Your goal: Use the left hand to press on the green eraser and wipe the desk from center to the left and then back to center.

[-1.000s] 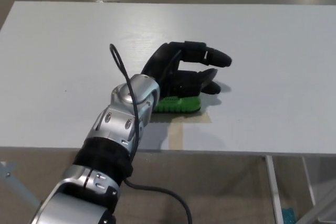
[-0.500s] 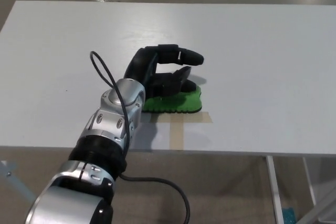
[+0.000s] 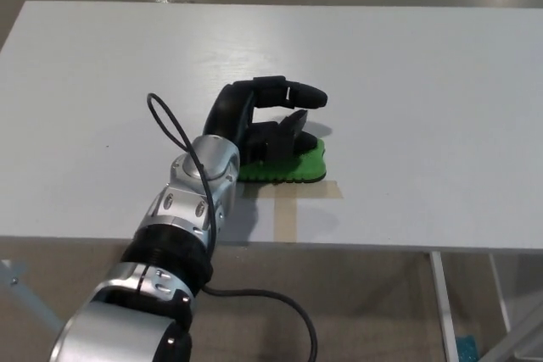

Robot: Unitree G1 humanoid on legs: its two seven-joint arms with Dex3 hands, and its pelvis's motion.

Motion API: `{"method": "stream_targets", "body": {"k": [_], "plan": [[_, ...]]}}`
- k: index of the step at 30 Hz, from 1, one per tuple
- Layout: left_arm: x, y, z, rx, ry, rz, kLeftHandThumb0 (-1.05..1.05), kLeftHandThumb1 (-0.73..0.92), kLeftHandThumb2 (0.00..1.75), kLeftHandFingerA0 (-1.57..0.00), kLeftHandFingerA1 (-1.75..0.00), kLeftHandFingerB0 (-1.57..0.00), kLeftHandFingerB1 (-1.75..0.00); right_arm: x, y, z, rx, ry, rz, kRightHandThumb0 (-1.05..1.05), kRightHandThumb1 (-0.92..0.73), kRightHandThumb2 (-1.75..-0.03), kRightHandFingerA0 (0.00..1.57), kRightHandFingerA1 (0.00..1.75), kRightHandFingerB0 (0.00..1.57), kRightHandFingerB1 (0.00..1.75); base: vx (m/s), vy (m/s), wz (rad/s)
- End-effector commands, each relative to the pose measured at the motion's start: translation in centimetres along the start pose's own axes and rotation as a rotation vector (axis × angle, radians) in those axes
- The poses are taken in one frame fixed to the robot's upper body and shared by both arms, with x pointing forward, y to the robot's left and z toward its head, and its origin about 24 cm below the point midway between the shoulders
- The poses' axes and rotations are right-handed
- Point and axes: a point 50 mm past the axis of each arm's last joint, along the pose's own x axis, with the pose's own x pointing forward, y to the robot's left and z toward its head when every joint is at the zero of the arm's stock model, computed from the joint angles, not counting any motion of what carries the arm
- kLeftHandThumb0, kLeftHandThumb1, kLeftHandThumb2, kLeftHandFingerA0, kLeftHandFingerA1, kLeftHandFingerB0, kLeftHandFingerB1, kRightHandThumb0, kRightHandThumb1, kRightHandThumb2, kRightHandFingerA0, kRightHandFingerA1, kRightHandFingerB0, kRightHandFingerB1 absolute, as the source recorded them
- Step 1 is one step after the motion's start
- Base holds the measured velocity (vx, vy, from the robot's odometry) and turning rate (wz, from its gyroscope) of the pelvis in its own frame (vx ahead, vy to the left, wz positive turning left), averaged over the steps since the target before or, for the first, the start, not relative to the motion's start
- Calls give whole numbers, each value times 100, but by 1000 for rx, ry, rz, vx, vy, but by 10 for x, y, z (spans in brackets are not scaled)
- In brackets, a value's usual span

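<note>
Green eraser (image 3: 293, 164) on the white desk (image 3: 441, 82), near the front edge around mid-width, sitting just above a T-shaped tape mark (image 3: 288, 205). Its long axis runs left–right, in line with the wipe direction.

Left hand (image 3: 263, 120) lies on top of it, reaching in from the near-left. Lower fingers (image 3: 284, 133) press flat on the eraser's left and middle part; one finger sticks out above, pointing right and clear of the pad. So: hand bearing down on the eraser, not clasped around it. Only the right end and front edge of the eraser show; the rest is under the hand.

Right hand not in the picture.

My read: eraser is under the palm side, so any pull leftward drags it along its length. Open desk lies to the left of the hand. I can't judge how firm the contact is; if light, the pad may slip out to the right.
</note>
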Motion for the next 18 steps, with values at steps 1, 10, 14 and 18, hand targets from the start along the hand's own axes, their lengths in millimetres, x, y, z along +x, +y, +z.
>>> {"method": "stream_targets", "body": {"k": [1, 10, 14, 18], "plan": [[-7, -10, -23, -29, 14, -30, -18, 81, 65, -96, -66, -93, -68, -1, -1, -1, -11, 7, 13, -25, -67, -60, 80, 54, 60, 47, 0, 0, 0], [-24, -24, -68, -6, 105, -34, -18, 81, 64, -96, -66, -94, -71, -2, -2, -4, -3, 19, 27, -27, -69, -59, 80, 54, 61, 47, 0, 0, 0], [-33, -24, -86, -17, 130, -36, -18, 81, 65, -96, -66, -94, -69, -7, -3, -8, 9, 29, 32, -27, -69, -59, 80, 54, 61, 47, 0, 0, 0], [-37, -15, -95, -11, 149, -23, -17, 81, 65, -97, -66, -94, -67, -8, -3, -8, -11, 33, 37, -27, -68, -60, 80, 54, 61, 47, 0, 0, 0]]}}
